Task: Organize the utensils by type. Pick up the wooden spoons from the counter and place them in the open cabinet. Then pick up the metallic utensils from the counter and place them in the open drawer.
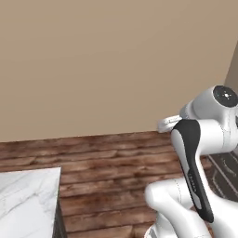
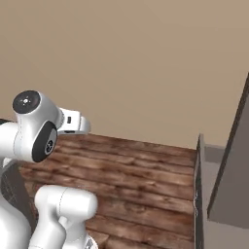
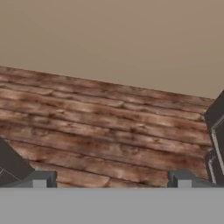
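One pincer, fingers standing wide apart and carrying nothing, is facing floor; tabletop corner is lying near left, likely pre-pickup.

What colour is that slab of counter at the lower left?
White marble with faint grey veins; the counter shows best in the left base view, beside the brown wooden floor.

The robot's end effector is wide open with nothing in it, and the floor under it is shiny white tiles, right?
Not quite. The floor is brown wooden planks, not shiny white tiles; the hand view shows this plainly. The rest holds: the end effector is wide open with nothing between its tips. The white you may mean is the marble counter in the left base view.
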